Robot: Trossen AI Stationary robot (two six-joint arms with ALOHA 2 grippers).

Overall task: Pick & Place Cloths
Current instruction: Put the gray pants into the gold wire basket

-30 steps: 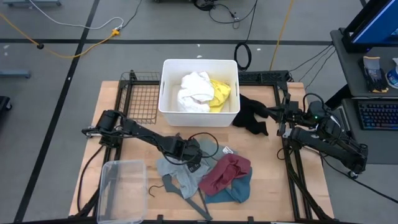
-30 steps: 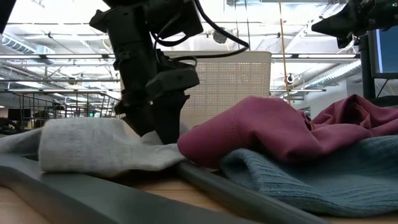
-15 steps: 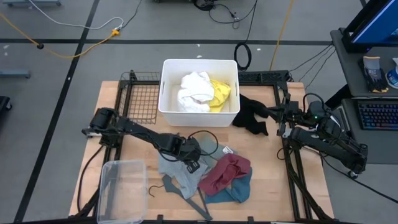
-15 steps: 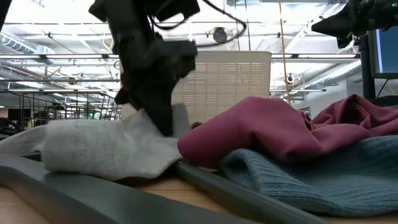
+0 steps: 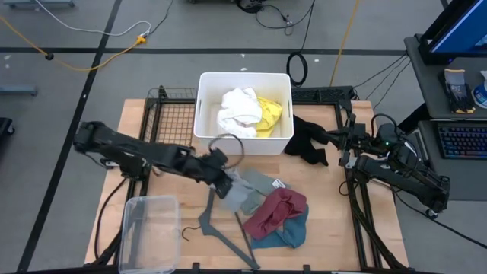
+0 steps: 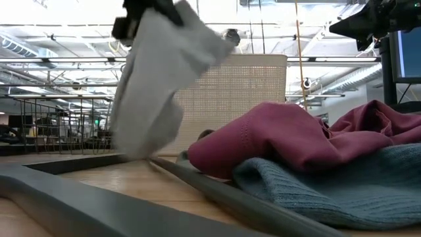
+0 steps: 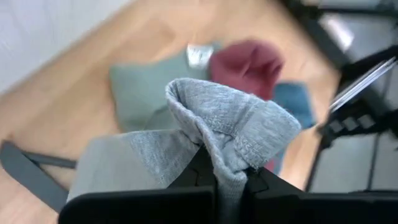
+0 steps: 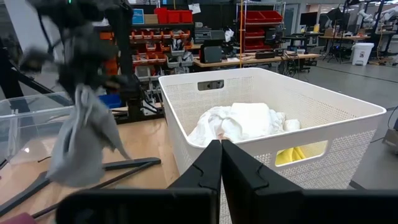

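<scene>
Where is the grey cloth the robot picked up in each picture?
High view: grey cloth, mid-table, held by left gripper.
Low view: hanging upper left.
Left wrist view: bunched between fingers.
Right wrist view: dangling at left.
Shared landmark: white basket.

Grey cloth now lifted off table

Bare tabletop lies open between the white bin and the clear tub. The hanger crosses the front middle; the maroon cloth, the teal cloth and the sage cloth crowd the right. The black cloth blocks the gap beside the bin.
</scene>
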